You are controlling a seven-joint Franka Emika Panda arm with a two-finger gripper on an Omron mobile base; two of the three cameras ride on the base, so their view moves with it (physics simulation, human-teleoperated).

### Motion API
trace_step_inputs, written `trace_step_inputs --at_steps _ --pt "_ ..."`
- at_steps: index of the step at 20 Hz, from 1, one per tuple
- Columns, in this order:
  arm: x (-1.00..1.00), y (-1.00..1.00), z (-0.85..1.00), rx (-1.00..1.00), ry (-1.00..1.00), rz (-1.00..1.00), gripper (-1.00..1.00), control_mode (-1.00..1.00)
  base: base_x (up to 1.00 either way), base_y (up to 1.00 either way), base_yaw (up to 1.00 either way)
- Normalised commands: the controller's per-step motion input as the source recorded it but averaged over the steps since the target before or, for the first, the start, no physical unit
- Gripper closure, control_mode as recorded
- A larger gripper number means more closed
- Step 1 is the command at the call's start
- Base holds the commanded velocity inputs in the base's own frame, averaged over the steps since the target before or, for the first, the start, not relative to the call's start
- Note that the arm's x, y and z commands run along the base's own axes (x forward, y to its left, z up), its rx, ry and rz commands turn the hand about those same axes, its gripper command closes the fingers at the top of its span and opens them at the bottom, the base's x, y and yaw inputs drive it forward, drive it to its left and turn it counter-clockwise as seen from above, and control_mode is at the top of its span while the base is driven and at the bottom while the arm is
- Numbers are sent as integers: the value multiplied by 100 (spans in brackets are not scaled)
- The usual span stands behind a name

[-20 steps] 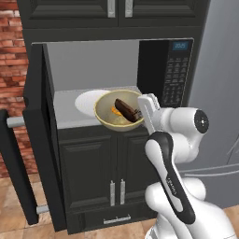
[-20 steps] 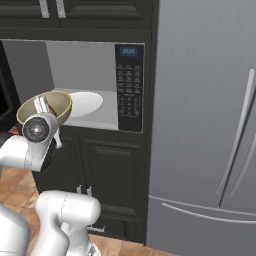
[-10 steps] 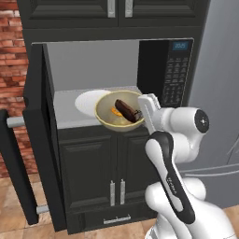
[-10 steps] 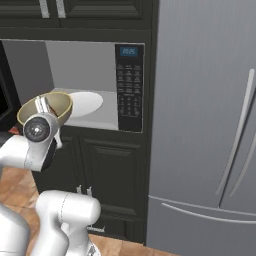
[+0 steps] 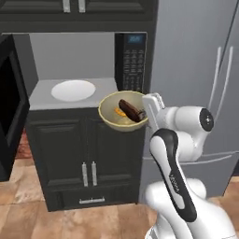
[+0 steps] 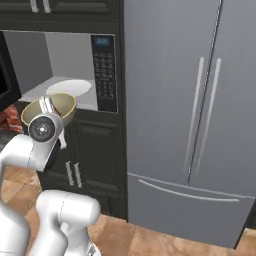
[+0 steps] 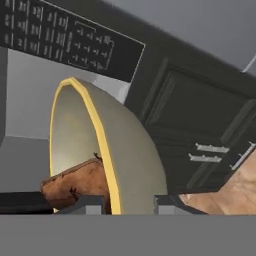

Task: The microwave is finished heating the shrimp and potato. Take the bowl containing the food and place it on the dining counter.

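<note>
My gripper (image 5: 148, 108) is shut on the right rim of the olive-tan bowl (image 5: 122, 112) and holds it level in the air. The bowl hangs outside the microwave (image 5: 133, 60), just below its button panel and in front of the black lower cabinet. Inside it lie the dark brown potato (image 5: 131, 110) and the small orange shrimp (image 5: 120, 112). In the hand view the bowl's wall (image 7: 120, 150) runs between my fingertips (image 7: 87, 205), with the potato (image 7: 80, 187) on its inner side. From the right the bowl (image 6: 50, 107) shows behind my hand. The dining counter is out of view.
The white turntable plate (image 5: 73, 90) lies on the microwave's grey floor. The black microwave door (image 5: 11, 102) stands open at the left. A tall steel fridge (image 6: 200, 115) is on the right. Black cabinet doors (image 5: 88, 149) stand below, over a tiled floor.
The whole picture has shifted, so the base has moved to the right. The bowl stays in my grip and now hangs clear of the microwave opening, by the button panel.
</note>
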Motion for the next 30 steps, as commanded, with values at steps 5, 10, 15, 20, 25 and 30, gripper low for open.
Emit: trace_step_inputs --at_steps 5,10,15,20,25,30 --pt "0 0 0 0 0 0 100 100 -94 -59 69" --pt "0 0 0 0 0 0 100 100 -83 -33 86" --pt "0 0 0 0 0 0 100 100 -73 -14 95" --pt "0 0 0 0 0 0 100 100 -61 -8 97" --pt "0 0 0 0 0 0 100 100 -55 -11 99" --pt "0 0 0 0 0 0 100 100 -45 -21 97"
